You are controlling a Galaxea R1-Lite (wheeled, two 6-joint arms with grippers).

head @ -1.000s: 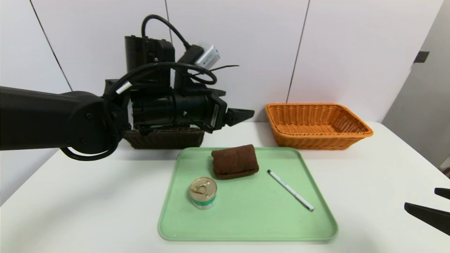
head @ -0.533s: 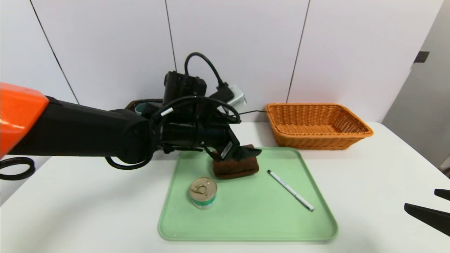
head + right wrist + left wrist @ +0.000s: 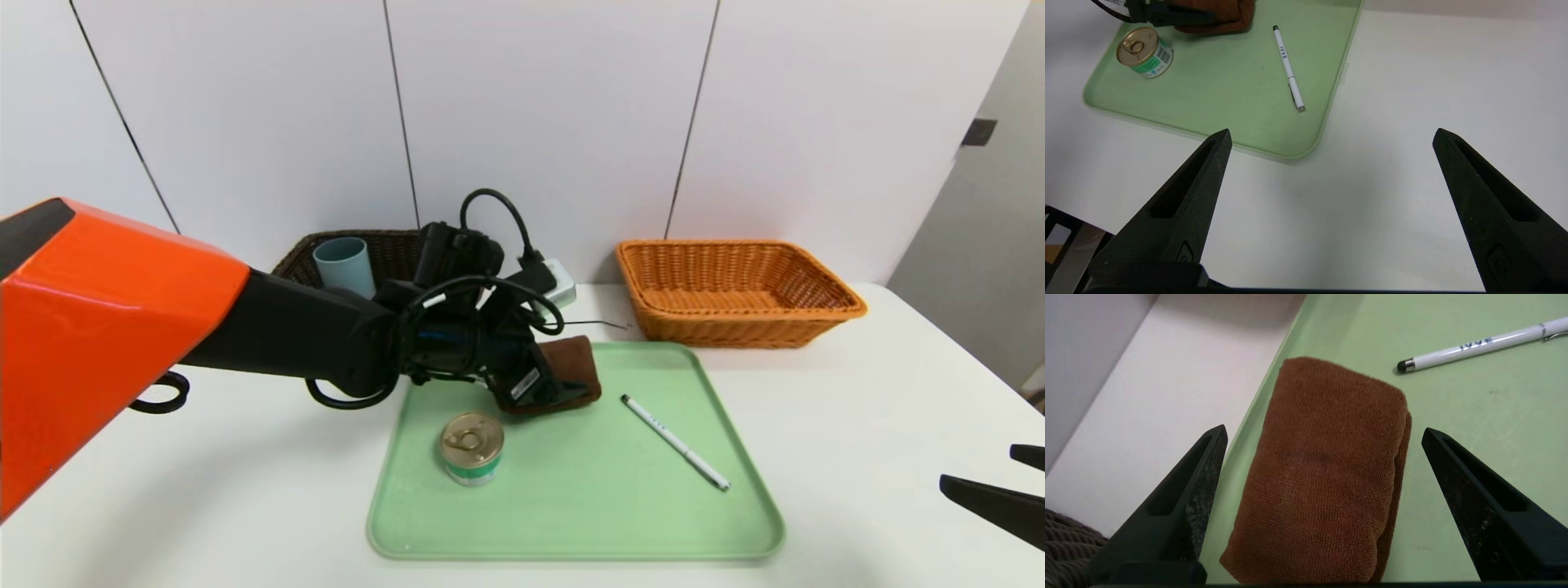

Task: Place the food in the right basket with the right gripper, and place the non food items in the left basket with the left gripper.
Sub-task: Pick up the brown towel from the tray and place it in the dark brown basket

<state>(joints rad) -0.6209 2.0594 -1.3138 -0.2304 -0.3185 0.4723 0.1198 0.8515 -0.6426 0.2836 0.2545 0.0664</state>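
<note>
- The folded brown cloth [image 3: 571,369] lies at the far edge of the green tray [image 3: 571,523], on the side nearer the dark basket, and is partly hidden in the head view by the left gripper [image 3: 1323,435].
- In the left wrist view the left gripper's 2 fingers [image 3: 1180,498] are spread wide, 1 on each side of the cloth, with a gap between each tip and the fabric; the cloth is not pinched.
- The left arm, black with an orange shell, reaches in from the left across the table [image 3: 204,490] to the tray.
- The tin can [image 3: 472,447] stands upright on the tray, near the cloth and on the near side of it, gold pull-ring lid up.
- The white pen [image 3: 676,443] lies flat on the tray, well apart from the can, its black tip pointing toward the cloth.
- The blue-grey cup [image 3: 344,266] stands upright inside the dark brown basket [image 3: 392,245], which sits behind the left arm by the wall.
- The orange basket [image 3: 739,290] sits on the table just beyond the tray's far right corner.
- The right gripper [image 3: 1331,134] hangs over bare table off the tray's near right corner, fingers spread wide with nothing between them.
</note>
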